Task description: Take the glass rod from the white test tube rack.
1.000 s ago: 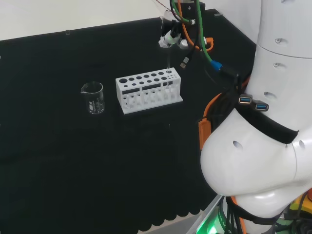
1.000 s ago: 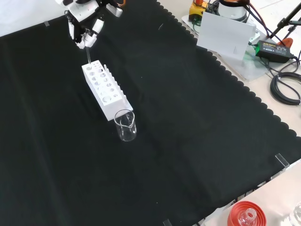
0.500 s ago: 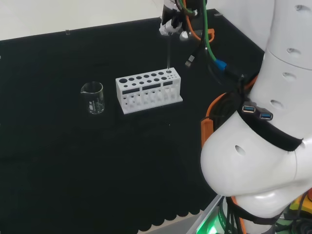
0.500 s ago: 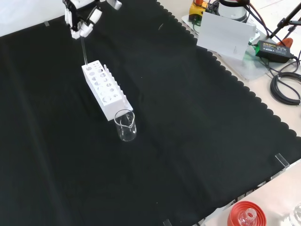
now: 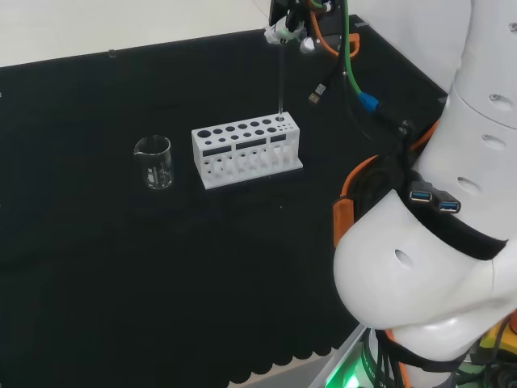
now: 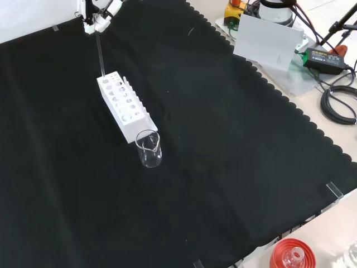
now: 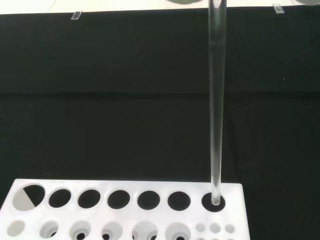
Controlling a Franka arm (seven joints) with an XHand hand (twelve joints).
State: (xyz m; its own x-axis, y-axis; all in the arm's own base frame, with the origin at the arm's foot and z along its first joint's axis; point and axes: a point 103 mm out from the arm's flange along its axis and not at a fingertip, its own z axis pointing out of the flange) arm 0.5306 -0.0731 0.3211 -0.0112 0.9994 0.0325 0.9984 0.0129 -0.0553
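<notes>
1. Nearest me in the front view, a red ribbed ring (image 6: 290,254) sits at the bench's edge, just off the black cloth (image 6: 223,167).
2. Further in, a clear glass beaker (image 6: 149,148) stands just beside the near end of the white test tube rack (image 6: 124,107); it looks empty, though I can't be sure with clear glass.
3. The glass rod (image 6: 100,54) rises upright from the rack's far end hole. The wrist view shows its lower tip (image 7: 215,200) right at the mouth of that end hole, so I judge it almost drawn clear but not yet free.
4. Above it, the hand (image 6: 96,18) has its fingers curled round the rod's top end, pinching it.
5. Handling, as I judge it: the rod is thin, stiff and light, smooth enough to slip, and brittle. It would snap if levered sideways against the hole's rim, so a straight vertical pull suits it. Holding near the top, as now, keeps the fingers clear of the rack, though the long free end may swing.
6. The cloth is dark, flat and matte, with scalloped edges.
7. Beyond it in the front view lie a white board (image 6: 268,42), black cables (image 6: 337,103) and a power adapter (image 6: 326,58).
</notes>
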